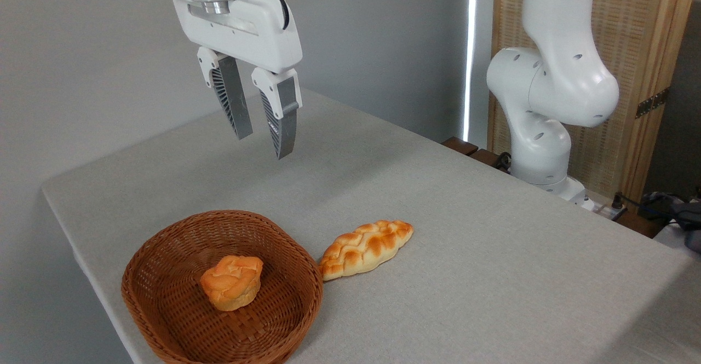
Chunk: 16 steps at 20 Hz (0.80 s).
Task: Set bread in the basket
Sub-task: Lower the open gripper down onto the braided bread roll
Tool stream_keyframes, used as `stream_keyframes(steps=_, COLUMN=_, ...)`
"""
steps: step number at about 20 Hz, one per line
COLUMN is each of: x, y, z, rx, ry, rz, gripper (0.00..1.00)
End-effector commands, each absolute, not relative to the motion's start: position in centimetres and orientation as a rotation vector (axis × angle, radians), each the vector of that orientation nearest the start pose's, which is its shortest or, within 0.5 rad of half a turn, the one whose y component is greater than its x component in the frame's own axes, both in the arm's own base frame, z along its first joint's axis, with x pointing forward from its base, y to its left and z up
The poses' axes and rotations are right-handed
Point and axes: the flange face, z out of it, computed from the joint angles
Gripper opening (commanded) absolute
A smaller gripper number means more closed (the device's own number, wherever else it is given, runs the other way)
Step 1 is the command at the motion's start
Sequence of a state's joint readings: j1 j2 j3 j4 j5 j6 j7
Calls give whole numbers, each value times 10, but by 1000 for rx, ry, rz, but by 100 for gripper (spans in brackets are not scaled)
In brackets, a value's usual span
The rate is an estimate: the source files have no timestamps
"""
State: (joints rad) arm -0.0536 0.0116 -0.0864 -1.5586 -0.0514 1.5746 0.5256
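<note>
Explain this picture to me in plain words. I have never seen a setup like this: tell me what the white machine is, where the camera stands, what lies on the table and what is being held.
The white machine is a robot arm bolted at the table's far right. Its gripper, two grey fingers, hangs in the air at upper left, open and holding nothing. One fixed camera looks down across the grey table from the near side. On the table sits a brown wicker basket with a small round orange bun inside. Just right of it, outside the rim, lies the long braided bread, which is meant to go into the basket.
</note>
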Motion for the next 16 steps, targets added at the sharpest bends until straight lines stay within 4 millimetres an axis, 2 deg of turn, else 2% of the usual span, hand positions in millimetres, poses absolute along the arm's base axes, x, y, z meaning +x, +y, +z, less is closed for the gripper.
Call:
stream_keyframes(steps=1, x=550, y=-85, z=623, rx=-3025, ry=1040, rz=-10, gripper=100)
stream_keyframes(steps=7, x=550, y=-85, z=622, rx=-3020, ry=1052, rz=-13, gripper=100)
stream_keyframes(steps=10, x=542, y=-82, z=613, rx=-3010, ry=1068, rz=-22, gripper=100)
stream_keyframes(steps=13, x=524, y=-75, z=597, rx=-2967, ry=1099, rz=-108, gripper=100)
stream_keyframes(steps=16, x=509, y=-52, z=570, rx=-2925, ry=1196, rz=-104, gripper=100)
